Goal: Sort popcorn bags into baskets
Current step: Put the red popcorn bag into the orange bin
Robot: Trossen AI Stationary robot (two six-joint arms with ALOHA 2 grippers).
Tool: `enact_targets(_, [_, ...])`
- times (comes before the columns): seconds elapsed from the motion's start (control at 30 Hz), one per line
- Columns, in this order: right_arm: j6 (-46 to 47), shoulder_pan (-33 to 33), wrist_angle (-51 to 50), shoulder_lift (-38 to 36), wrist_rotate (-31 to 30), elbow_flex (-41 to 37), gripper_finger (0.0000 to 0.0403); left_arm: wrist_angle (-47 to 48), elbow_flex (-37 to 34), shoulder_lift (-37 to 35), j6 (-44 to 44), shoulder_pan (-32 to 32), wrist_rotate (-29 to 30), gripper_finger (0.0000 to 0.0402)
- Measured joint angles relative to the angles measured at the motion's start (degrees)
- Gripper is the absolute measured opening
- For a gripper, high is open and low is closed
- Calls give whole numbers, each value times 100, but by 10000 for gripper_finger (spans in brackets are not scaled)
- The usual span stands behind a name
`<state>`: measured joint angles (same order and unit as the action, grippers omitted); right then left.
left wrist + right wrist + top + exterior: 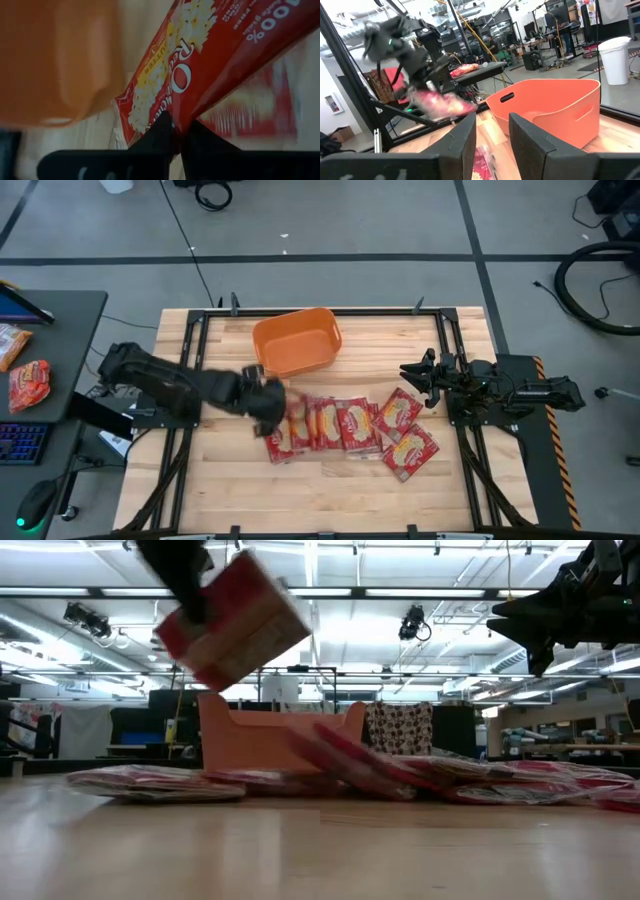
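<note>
- Gripping one popcorn bag [200, 65] by its edge, my left gripper [177, 131] fingers are pinched tight, lifted beside the orange basket [296, 340].
- Right gripper [490, 135] fingers stand slightly parted, holding nothing.

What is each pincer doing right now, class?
Left pincer: closed on a popcorn bag, lifted off the table.
Right pincer: open, holding nothing.

Grey taped floor [400, 220] around a wooden table [330, 495] — strip lights [400, 592] overhead.
</note>
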<state>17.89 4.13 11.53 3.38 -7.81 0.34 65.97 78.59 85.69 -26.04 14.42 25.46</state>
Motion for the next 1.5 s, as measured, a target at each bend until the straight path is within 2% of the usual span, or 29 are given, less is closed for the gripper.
enact_targets(0.1, [-2,-1,3,-2,0,0,121,-150,157,-7,-1014,-486,632,26])
enact_targets(0.27, [0,-1,11,-1,0,1,121,-409,145,150,-1385,-1252,1377,37])
enact_targets(0.53, [-1,0,80,16,4,0,121,-1371,8,717,-1327,-2167,1234,32])
enact_targets(0.9, [-2,1,92,35,2,2,121,-1632,-147,1624,-1333,-2459,1262,39])
enact_targets(1.0, [-2,0,96,37,2,2,121,-1653,-147,1727,-1176,-2442,1285,52])
enact_targets(1.17, [0,1,103,37,2,2,121,-1683,-145,1733,-1080,-2423,1283,101])
enact_targets(1.27, [-2,1,103,36,1,2,121,-1761,-145,1687,-719,-2351,961,131])
enact_targets(1.43, [0,1,105,35,0,2,121,-2344,-134,1670,1105,-1989,-542,150])
enact_targets(1.5, [-2,1,105,36,2,2,121,-2506,-134,1663,1796,-1770,-909,149])
